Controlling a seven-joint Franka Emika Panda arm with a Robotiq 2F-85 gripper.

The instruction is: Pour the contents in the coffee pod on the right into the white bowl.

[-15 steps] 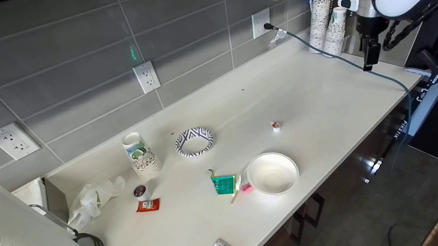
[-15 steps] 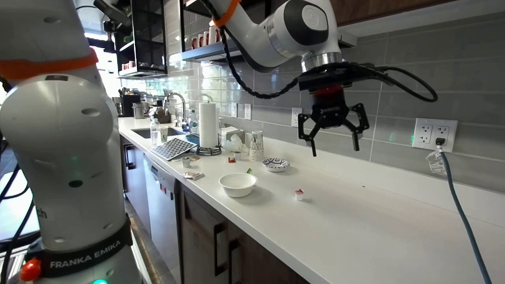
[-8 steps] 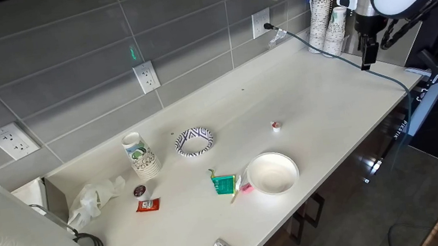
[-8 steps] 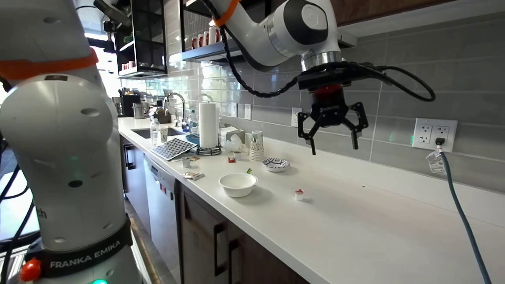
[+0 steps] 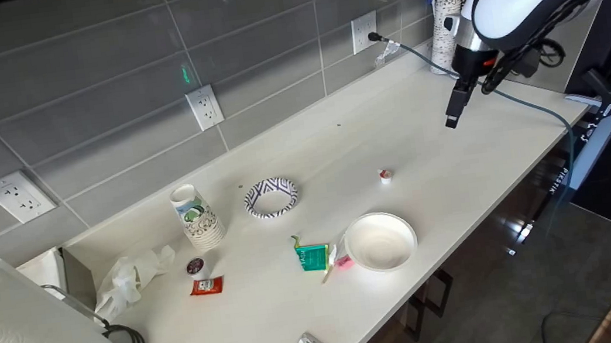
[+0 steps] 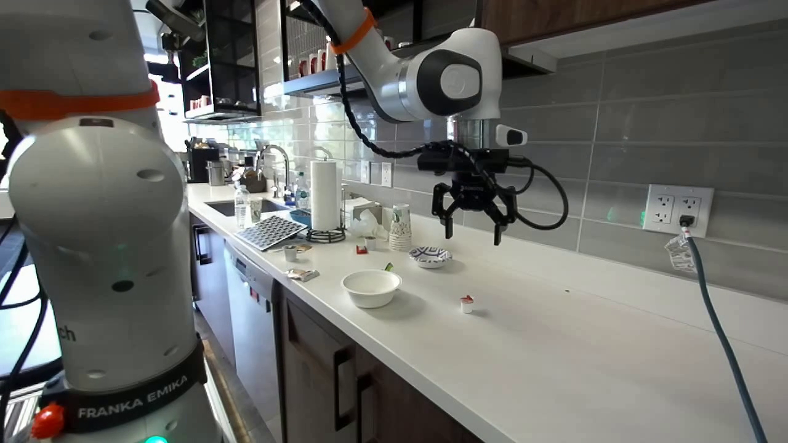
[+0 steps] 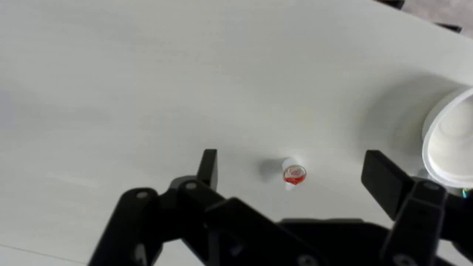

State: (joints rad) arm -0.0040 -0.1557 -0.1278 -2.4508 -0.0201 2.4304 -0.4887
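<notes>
Gripper (image 6: 473, 239) hangs above the counter (image 6: 554, 369), jaws spread wide, holding nothing. Coffee pod (image 6: 466, 305) stands on the counter near the white bowl (image 6: 370, 299), not touching it. Step looks like the grasp: come straight down with the pod centred, then squeeze lightly on its sides so it won't crush or tip. Pod upright, red-marked top up; squat, axis about vertical.

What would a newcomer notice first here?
Likely the Franka arm, its bulk filling the left of an exterior view, with its open black gripper hanging above the counter. Then the white bowl near the counter's front edge, and the tiny red-topped pod showing between the spread jaws in the wrist view.
</notes>
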